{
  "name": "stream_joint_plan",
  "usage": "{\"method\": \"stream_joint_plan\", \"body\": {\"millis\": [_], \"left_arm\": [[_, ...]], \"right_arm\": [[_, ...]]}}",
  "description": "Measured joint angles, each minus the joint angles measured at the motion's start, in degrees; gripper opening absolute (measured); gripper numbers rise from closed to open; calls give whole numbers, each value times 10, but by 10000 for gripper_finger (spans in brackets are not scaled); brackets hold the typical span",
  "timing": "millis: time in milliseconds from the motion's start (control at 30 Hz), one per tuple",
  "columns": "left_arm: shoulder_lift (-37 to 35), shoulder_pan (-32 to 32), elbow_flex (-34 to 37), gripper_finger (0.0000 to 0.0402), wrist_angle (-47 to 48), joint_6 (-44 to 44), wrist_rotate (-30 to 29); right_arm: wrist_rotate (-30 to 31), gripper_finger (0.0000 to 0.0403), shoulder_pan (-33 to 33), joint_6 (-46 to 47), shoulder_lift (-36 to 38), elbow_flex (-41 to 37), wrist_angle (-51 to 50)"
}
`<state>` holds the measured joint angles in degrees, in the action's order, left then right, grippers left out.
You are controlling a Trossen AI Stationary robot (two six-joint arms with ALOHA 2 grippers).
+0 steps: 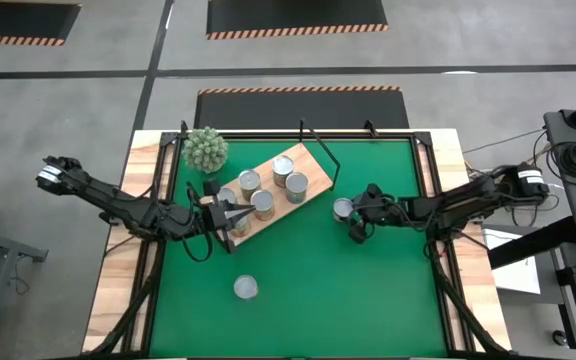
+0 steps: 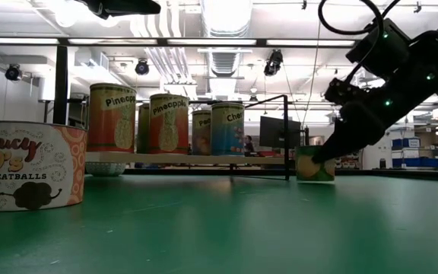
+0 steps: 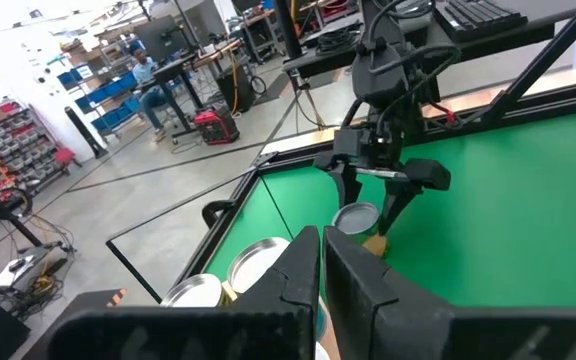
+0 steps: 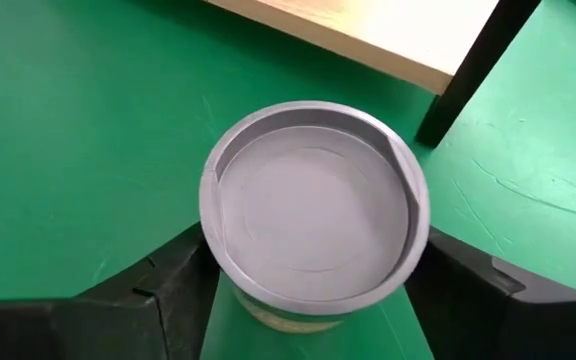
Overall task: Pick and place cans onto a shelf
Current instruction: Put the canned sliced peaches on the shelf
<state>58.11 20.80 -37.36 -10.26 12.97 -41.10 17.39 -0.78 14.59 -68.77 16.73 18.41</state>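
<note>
The shelf (image 1: pixel 268 195), a light wood board with a black wire frame, lies slantwise on the green mat and carries several cans (image 1: pixel 283 168). One can (image 1: pixel 343 208) stands on the mat just past the shelf's right end, with my right gripper (image 1: pixel 349 222) around it. Another can (image 1: pixel 246 288), labelled with meatballs (image 2: pixel 29 164), stands alone near the front. My left gripper (image 1: pixel 238 212) is shut and empty, held above the shelf's near left end. My right gripper has the can's side wall (image 4: pixel 213 262) between its two fingers (image 4: pixel 168 285), one on each opposite side just below the silver rim. The fingers come slanting down from the table's right. The can stands upright with its base on the mat.
A spiky green ball plant (image 1: pixel 206 148) sits at the shelf's far left corner. The black wire frame (image 2: pixel 286 137) rises close beside the gripped can. Bare green mat stretches across the near half and right side. Raised black rails edge the table (image 1: pixel 423 150).
</note>
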Motion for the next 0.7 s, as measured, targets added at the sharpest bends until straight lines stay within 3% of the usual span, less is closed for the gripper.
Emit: {"method": "stream_joint_plan", "body": {"millis": [233,433,700], "left_arm": [[0,0,0,0,0,0,0],[0,0,0,0,0,0,-1],[0,0,0,0,1,0,-3]], "right_arm": [[-44,265,0,14,47,12,-56],[-61,266,0,7,65,77,-140],[-99,267,0,-13,56,155,-153]]}}
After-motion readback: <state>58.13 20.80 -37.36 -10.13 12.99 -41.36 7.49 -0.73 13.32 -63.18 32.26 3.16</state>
